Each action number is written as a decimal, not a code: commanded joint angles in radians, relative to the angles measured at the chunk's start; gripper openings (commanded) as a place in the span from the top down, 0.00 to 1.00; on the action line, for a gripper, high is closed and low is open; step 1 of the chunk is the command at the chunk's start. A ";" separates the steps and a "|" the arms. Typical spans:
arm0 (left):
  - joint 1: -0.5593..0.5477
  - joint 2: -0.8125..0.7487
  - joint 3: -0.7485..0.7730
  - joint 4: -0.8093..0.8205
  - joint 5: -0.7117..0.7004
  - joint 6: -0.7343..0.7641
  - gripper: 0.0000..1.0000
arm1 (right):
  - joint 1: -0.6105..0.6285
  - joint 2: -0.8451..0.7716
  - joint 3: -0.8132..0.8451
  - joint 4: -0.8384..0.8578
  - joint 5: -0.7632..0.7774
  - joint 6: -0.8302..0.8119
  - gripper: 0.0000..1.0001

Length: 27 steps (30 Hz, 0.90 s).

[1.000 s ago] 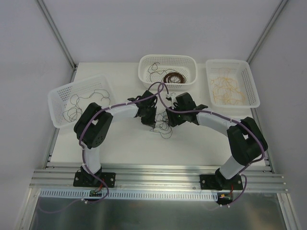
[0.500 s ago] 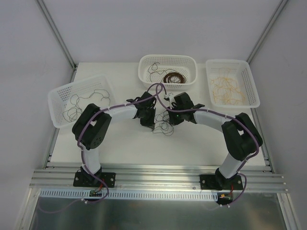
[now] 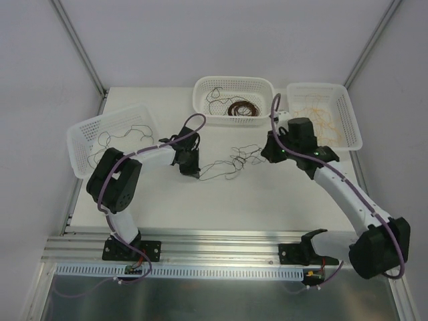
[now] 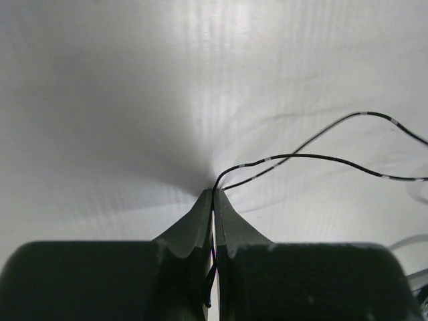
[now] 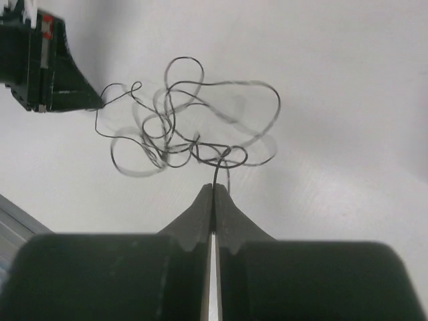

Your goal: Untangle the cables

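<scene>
We see the dark cables [image 3: 233, 160] strung across the mid-table [image 3: 221, 204] between our arms. The left fingers [image 4: 207, 204] pinch one strand and the right fingers [image 5: 207, 200] pinch another. White baskets [image 3: 198, 100] line the far edge, and white table stretches back to the near rail [image 3: 221, 242].

— What sort of place is this?
— A robotics lab, and this looks like a closed test cell. Plain white panels [image 3: 221, 40] wall it in, joined by slanting silver metal struts [image 3: 79, 45].
— What is it fitted with?
— A flat white surface [image 3: 200, 200] with a grooved silver aluminium rail [image 3: 221, 246] along its near edge. Two white-and-black jointed robot arms [image 3: 152, 155] are bolted there on black base plates [image 3: 132, 250], with purple hoses [image 3: 274, 107] running along them.
— Anything else?
— Three white perforated plastic baskets [image 3: 234, 79] stand at the far side. They hold thin curly cables [image 3: 239, 108], dark in two and yellow-tan in the third.
</scene>
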State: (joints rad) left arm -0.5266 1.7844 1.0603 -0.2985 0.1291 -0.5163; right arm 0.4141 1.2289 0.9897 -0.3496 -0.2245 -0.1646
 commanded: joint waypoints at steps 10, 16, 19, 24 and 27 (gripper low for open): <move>0.105 -0.157 -0.060 -0.117 -0.156 0.028 1.00 | -0.234 -0.292 0.292 -0.207 -0.131 0.131 0.99; 0.117 -0.149 -0.075 -0.149 -0.198 0.044 1.00 | -0.261 -0.348 0.432 -0.210 -0.138 0.152 0.99; 0.119 -0.145 -0.092 -0.156 -0.212 0.045 1.00 | -0.264 -0.355 0.510 -0.227 -0.128 0.149 0.99; 0.117 -0.160 -0.111 -0.159 -0.232 0.045 1.00 | -0.264 -0.374 0.572 -0.232 -0.087 0.134 0.99; 0.119 -0.158 -0.112 -0.160 -0.241 0.058 1.00 | -0.264 -0.378 0.592 -0.235 -0.082 0.128 0.99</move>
State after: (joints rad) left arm -0.4171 1.6539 0.9565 -0.4309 -0.0677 -0.4808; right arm 0.1581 0.8574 1.5398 -0.5938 -0.3260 -0.0345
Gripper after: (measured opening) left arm 0.006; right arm 0.016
